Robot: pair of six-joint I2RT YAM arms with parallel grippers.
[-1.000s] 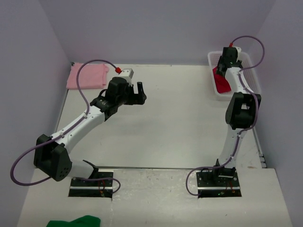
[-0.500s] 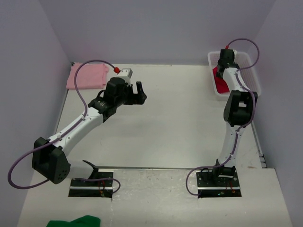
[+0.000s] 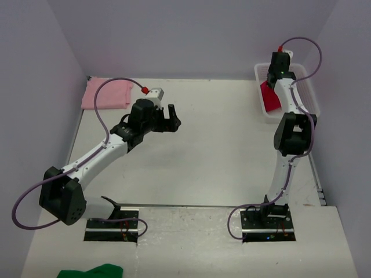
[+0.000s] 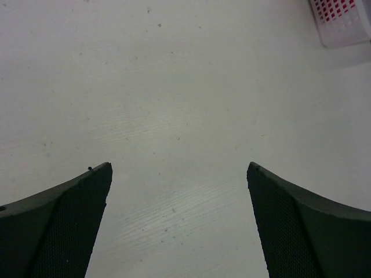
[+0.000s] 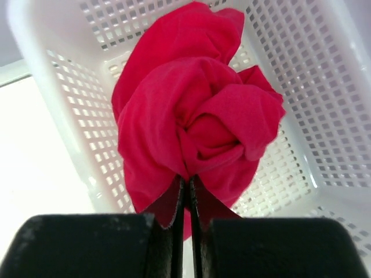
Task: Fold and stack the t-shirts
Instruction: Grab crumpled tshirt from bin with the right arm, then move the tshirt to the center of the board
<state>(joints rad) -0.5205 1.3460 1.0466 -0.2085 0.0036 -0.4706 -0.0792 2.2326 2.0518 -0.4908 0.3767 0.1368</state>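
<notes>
Right wrist view: shows the right gripper [image 5: 185,200] pressed fully together on a fold of the red t-shirt [image 5: 191,110]. Holds the bunched cloth up in front of the white mesh basket [image 5: 324,104], whose floor and walls fill the background. Reveals nothing between the fingertips except the pinched fabric. Cannot confirm from here whether the lowest hem touches the basket floor.

Top view: places that gripper over the far-right corner of the table [image 3: 220,145], above the basket, with red cloth visible inside the basket's near part. Hides the fingertips under the wrist body. Adds what neither wrist camera gives: the pink t-shirt [image 3: 106,92], folded flat at the far-left corner of the table and well apart from the basket, and a green cloth [image 3: 93,271] at the near edge of the frame, nearer than the left arm's base.

Left wrist view: shows the left gripper [image 4: 179,168] spread wide, gripping nothing, above bare tabletop. Catches one basket corner at the upper right of the frame.

Room and edges: offers open tabletop between the left gripper and the basket. Sets the basket close along the right table edge.
</notes>
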